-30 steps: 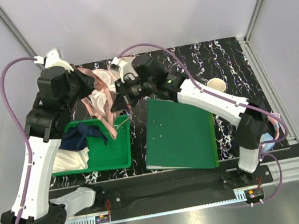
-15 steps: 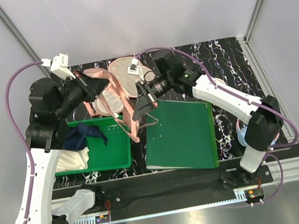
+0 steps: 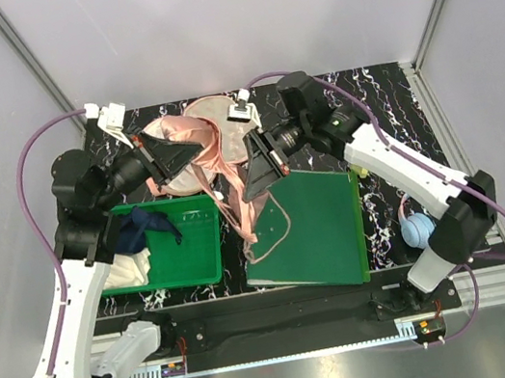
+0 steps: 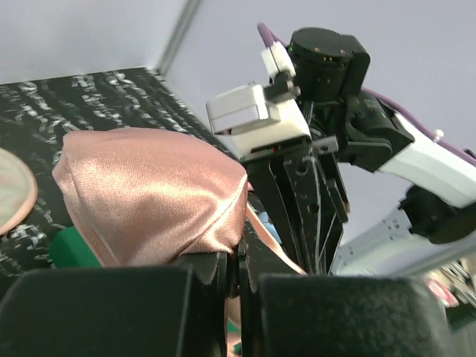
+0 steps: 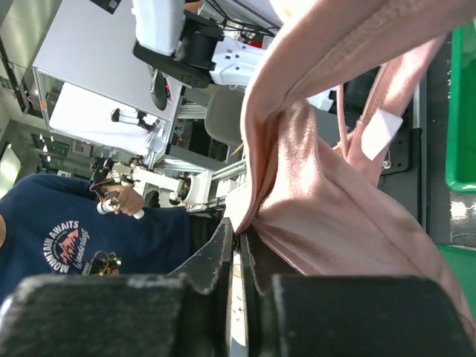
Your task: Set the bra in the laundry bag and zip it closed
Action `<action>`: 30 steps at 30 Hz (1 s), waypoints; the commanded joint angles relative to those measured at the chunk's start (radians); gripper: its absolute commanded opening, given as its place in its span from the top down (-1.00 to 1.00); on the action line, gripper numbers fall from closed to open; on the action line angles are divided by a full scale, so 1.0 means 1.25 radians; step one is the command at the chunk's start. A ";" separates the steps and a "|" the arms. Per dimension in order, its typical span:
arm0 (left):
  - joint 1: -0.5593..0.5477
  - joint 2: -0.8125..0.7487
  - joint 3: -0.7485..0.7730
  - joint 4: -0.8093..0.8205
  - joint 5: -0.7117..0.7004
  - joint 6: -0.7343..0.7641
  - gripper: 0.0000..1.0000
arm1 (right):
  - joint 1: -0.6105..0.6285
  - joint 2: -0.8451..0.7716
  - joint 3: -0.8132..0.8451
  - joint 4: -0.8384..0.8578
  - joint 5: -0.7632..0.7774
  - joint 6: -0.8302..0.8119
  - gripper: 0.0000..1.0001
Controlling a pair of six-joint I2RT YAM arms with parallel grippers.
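Note:
The pale pink bra (image 3: 217, 156) hangs in the air, stretched between my two grippers, above the green bin and the green board. My left gripper (image 3: 194, 147) is shut on one shiny cup (image 4: 149, 193); its jaws pinch the cup's edge (image 4: 236, 260). My right gripper (image 3: 253, 189) is shut on the other side of the bra (image 5: 335, 201), with fabric clamped at the fingertips (image 5: 239, 238). Straps and a band dangle down over the board (image 3: 252, 233). A peach-pink oval rim (image 3: 209, 107) at the back of the table, behind the bra, looks like the laundry bag; part of it is hidden.
A green plastic bin (image 3: 202, 262) at the front left holds a dark blue cloth (image 3: 142, 228) and a white cloth (image 3: 125, 268). A flat green board (image 3: 318, 226) lies at front centre. A light blue round object (image 3: 418, 230) sits at the right, by the right arm.
Both grippers have moved right with the bra. The bra now spreads wider and its lower part hangs over the green board instead of over the bin.

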State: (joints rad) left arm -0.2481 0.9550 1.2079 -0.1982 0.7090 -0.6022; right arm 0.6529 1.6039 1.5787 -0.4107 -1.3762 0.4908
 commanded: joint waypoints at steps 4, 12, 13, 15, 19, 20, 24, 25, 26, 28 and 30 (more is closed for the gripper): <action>0.006 -0.017 -0.032 0.155 0.159 -0.066 1.00 | -0.014 -0.089 -0.052 -0.002 0.142 0.063 0.02; 0.005 0.004 -0.042 0.211 0.235 -0.127 1.00 | -0.039 -0.137 0.022 -0.041 0.282 0.068 -0.71; 0.005 0.003 -0.047 0.233 0.243 -0.135 1.00 | -0.042 -0.136 0.029 -0.049 0.324 0.042 -0.81; 0.003 0.008 -0.053 0.252 0.253 -0.160 1.00 | -0.046 -0.119 0.061 -0.096 0.360 0.011 -0.89; 0.005 0.015 -0.063 0.309 0.286 -0.211 1.00 | -0.050 -0.084 0.108 -0.127 0.373 -0.043 -0.96; 0.005 0.021 -0.067 0.326 0.292 -0.224 1.00 | -0.049 -0.081 0.116 -0.126 0.366 -0.051 -0.99; 0.000 0.039 -0.096 0.426 0.332 -0.297 1.00 | -0.046 -0.040 0.170 -0.123 0.314 -0.045 -1.00; -0.006 0.042 -0.100 0.439 0.338 -0.319 1.00 | -0.045 -0.027 0.178 -0.122 0.312 -0.040 -0.99; -0.012 0.052 -0.102 0.454 0.341 -0.329 1.00 | -0.045 -0.022 0.189 -0.117 0.305 -0.034 -0.99; -0.032 0.061 -0.102 0.470 0.347 -0.334 1.00 | -0.045 -0.011 0.192 -0.071 0.286 0.018 -0.98; -0.040 0.072 -0.105 0.473 0.345 -0.332 1.00 | -0.042 -0.006 0.180 -0.015 0.267 0.111 -0.87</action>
State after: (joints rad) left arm -0.2726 1.0290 1.0809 0.2726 1.0924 -0.9672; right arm 0.5953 1.5814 1.7760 -0.5419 -0.9806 0.4816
